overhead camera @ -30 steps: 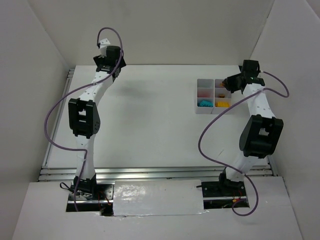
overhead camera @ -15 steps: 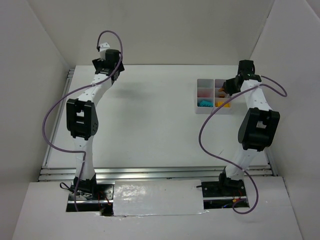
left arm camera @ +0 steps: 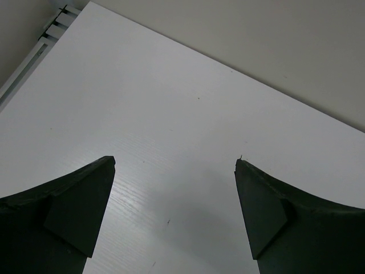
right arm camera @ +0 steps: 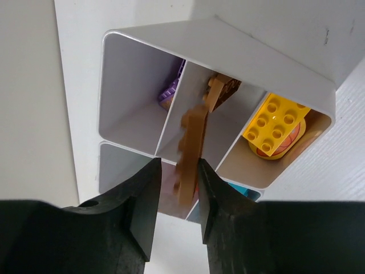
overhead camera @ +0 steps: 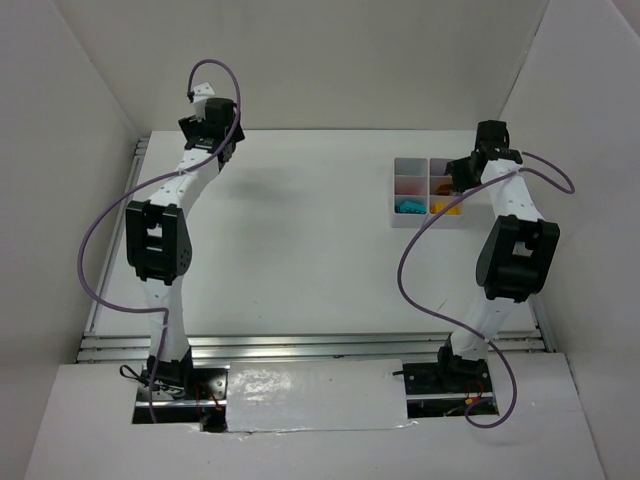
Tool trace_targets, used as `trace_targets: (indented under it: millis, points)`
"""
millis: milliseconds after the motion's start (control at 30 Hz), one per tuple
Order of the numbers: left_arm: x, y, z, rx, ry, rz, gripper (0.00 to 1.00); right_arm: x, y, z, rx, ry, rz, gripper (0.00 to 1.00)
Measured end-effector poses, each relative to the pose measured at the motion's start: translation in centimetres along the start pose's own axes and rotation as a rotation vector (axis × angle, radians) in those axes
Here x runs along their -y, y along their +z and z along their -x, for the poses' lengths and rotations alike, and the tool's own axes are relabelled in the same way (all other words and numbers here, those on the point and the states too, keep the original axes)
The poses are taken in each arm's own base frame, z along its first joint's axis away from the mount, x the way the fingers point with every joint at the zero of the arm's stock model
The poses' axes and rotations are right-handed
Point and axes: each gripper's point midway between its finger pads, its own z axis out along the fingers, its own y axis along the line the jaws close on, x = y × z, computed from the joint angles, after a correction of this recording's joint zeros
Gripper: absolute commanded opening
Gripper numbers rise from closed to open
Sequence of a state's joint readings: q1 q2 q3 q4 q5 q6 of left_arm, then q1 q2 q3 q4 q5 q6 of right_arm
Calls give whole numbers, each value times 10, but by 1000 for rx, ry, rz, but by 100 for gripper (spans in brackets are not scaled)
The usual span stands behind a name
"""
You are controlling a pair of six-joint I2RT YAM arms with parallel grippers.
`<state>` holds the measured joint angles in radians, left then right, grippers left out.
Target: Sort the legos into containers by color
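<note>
The containers are the cells of one whitish tray [overhead camera: 412, 165] at the far right of the table. My right gripper [overhead camera: 455, 178] hangs over its right column. In the right wrist view a thin brown-orange lego plate [right arm camera: 191, 148] stands on edge between the fingers of the right gripper [right arm camera: 177, 164], blurred, with a gap on its left side. Below it, the middle cell holds another brown piece [right arm camera: 225, 88]. A yellow studded lego [right arm camera: 275, 124] lies on an orange oval, and a purple lego [right arm camera: 170, 91] and a cyan lego [right arm camera: 239, 191] fill other cells. My left gripper [left arm camera: 175, 165] is open and empty.
The left arm [overhead camera: 205, 130] reaches to the far left of the table, above bare white surface near the metal rail [left arm camera: 34, 48]. Walls enclose the table on three sides. The tray's wall [right arm camera: 228, 43] stands close under the right fingers.
The right gripper came lower over the tray's right column and its jaws parted slightly round the brown-orange plate. The left arm shifted a little to the left.
</note>
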<state>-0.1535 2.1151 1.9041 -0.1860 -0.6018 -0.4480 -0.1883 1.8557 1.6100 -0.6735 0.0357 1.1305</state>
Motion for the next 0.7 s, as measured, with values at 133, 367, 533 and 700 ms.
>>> trace_targets:
  millis: [133,367,533,700]
  points:
    - [-5,3,-4,-10,2,8,99,1,1,1,9,-3,-5,46]
    - [-18,2,-3,-12,-15,23,99,-3,2,2,15,-37,-1,60]
    - [-27,-2,2,-10,-35,35,100,-30,-10,1,46,-142,71,99]
    - [-40,-16,3,-22,-21,30,100,-45,-20,-1,92,-312,130,100]
